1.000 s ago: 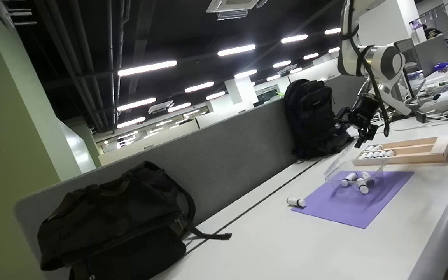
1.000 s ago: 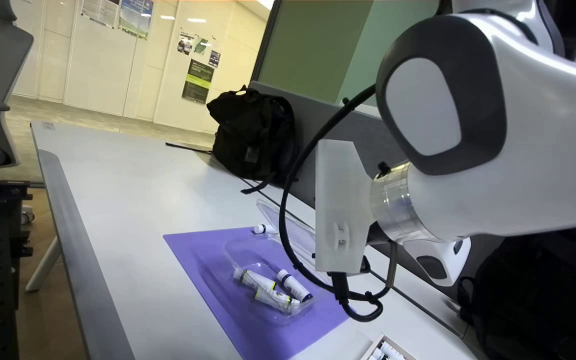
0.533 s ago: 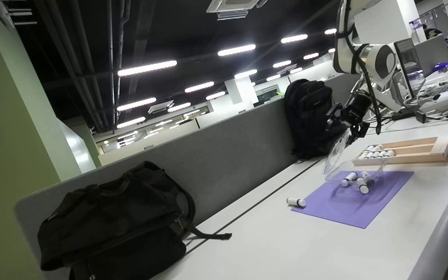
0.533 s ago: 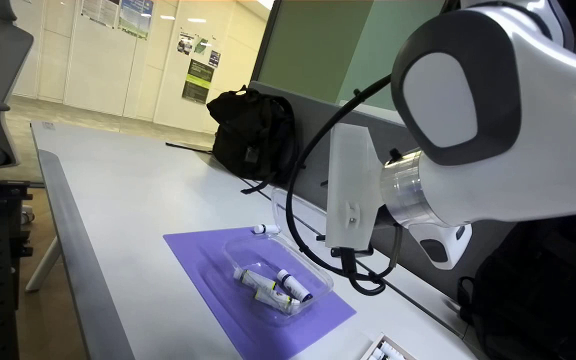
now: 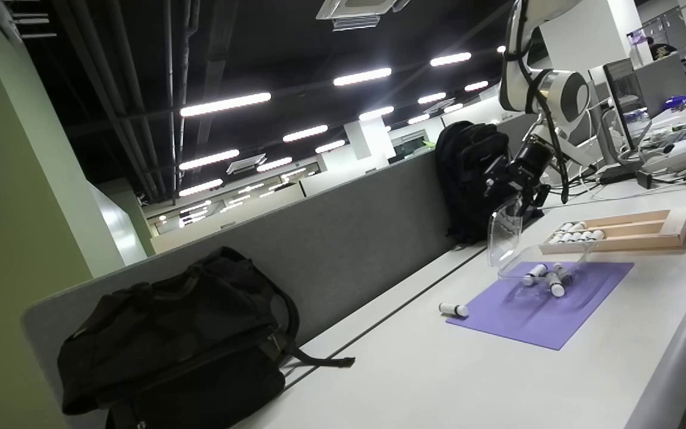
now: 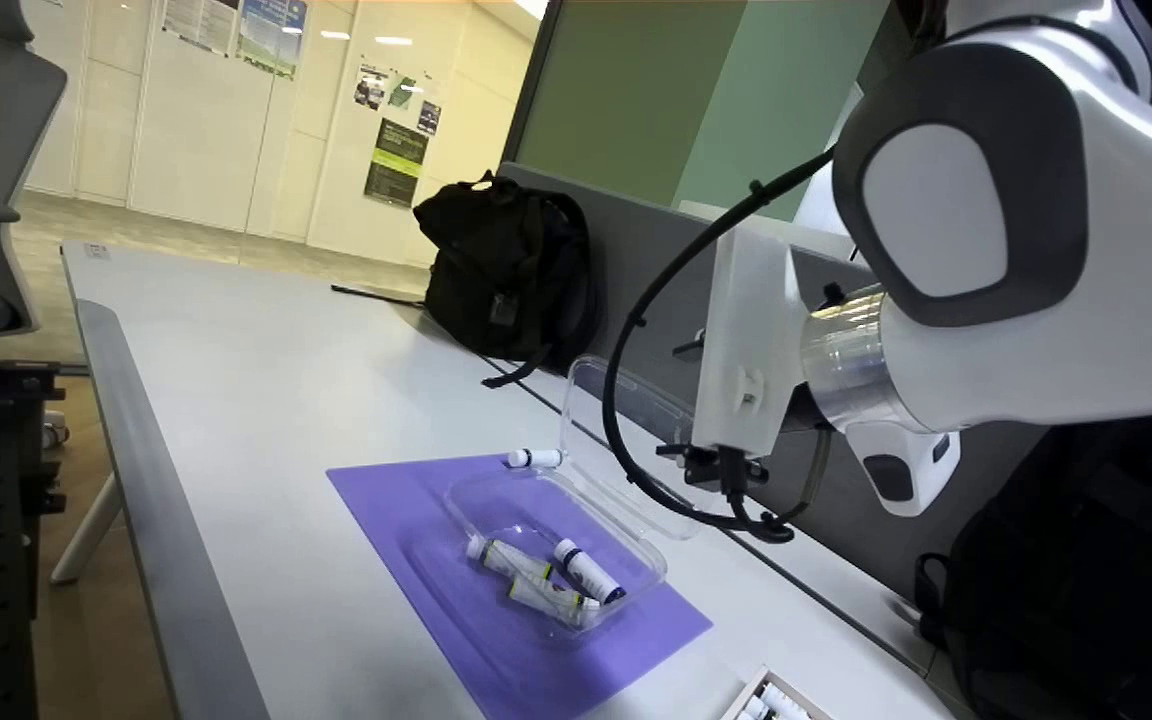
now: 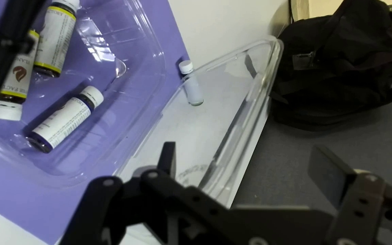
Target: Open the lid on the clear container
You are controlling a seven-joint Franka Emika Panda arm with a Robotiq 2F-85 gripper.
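Since the lid [image 7: 213,126] already stands steeply up off the clear container [image 7: 138,81], the step in hand is prob. the last bit: tipping it back past upright so it rests there w/o help. Pincer [image 7: 250,166] has its jaws wide apart, nothing clamped; in the wrist view one finger [image 7: 168,160] shows in front of the lid on the container side, the other finger [image 7: 330,175] out twd the grey partition [image 7: 289,156], so the lid's outer edge runs btwn them. Can't tell if either touches. Container sits on the purple mat [image 5: 539,328] on the worktop [image 5: 414,369], w/ 3 bottles [image 7: 65,120] inside; a loose bottle [image 6: 536,458] lies at the mat's edge, near one end of the lid. Best: push the lid w/ the container-side finger only, slow & steady, in an arc abt the side where it looks hinged, no downward press. Light plastic prob. slides or springs back, so go a touch past balance, pause, then back off w/o hooking the rim. Mind the partition, esp. w/ the outer finger.
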